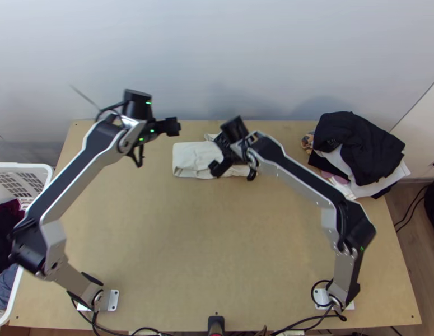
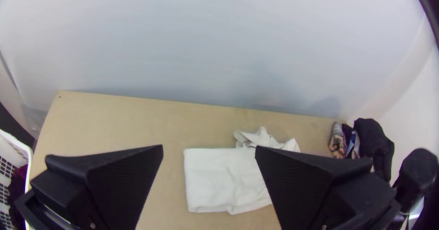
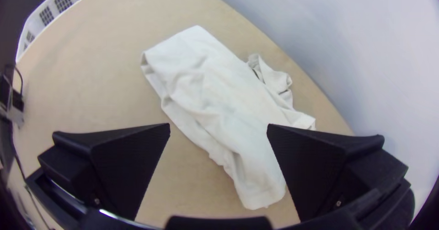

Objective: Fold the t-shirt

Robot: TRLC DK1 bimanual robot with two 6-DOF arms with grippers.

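Top view, t-shirt (image 1: pixel 189 159): folded, beneath right gripper (image 1: pixel 225 149), at four o'clock from left gripper (image 1: pixel 158 133).
Jaws: both pairs apart.
Basket (image 1: pixel 38 166), eight o'clock: dark clothes (image 1: pixel 3 232) inside.

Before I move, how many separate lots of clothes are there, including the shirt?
3: the white shirt near the far edge of the table, the pile at its far right, and the clothes in the basket on the left. Others may be hidden.

1. T-shirt (image 3: pixel 219 102): plain white.
2. My left gripper (image 1: pixel 158 144), my right gripper (image 1: pixel 222 147): black.
3. Table (image 1: pixel 217 252): light tan.
4. Basket (image 1: pixel 35 166): white.
5. Basket clothes (image 1: pixel 3 224): maroon, blue-grey.
6. Clothes pile (image 1: pixel 357 147): black, white, pink; one piece (image 2: pixel 337 143) mottled tan and dark.
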